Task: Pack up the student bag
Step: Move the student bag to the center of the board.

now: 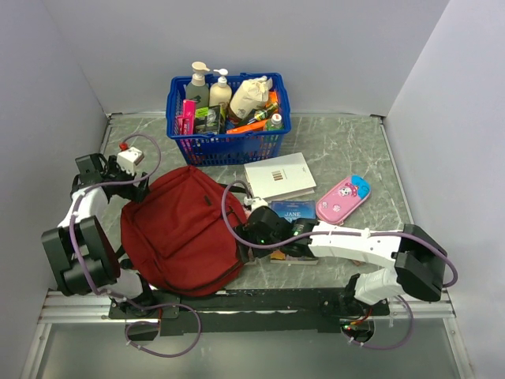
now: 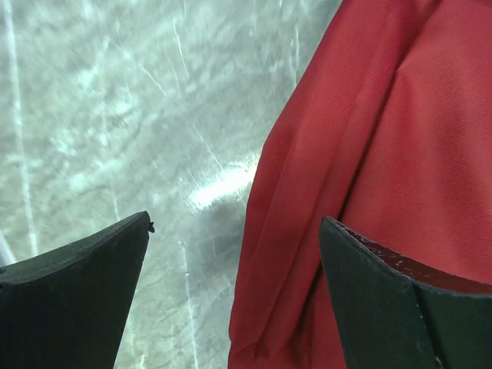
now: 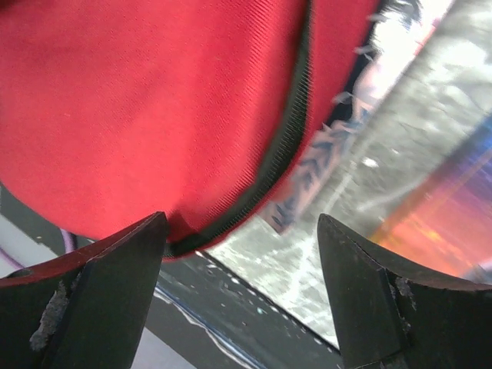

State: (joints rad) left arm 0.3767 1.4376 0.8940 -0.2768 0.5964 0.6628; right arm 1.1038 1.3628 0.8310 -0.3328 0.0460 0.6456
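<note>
Plainly, we see our left tool [image 2: 236, 221] spread at the edge of the student bag [image 1: 185, 229]. Our right tool [image 3: 242, 219] gapes beside its black zipper [image 3: 284, 154].

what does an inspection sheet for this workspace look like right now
surface: grey marbled table, no spills seen
job's things: red bag lying flat at the near left, no opening seen
clutter: blue basket of bottles at the far edge; white book, blue book partly under the right arm, pink case, all outside the bag
grippers: left gripper open, over the bag's left edge; right gripper open, at the bag's zipped right edge
cables: purple cables, one looping over the bag, more hanging off the near edge
surroundings: plain pale walls on three sides, nothing else seen
</note>
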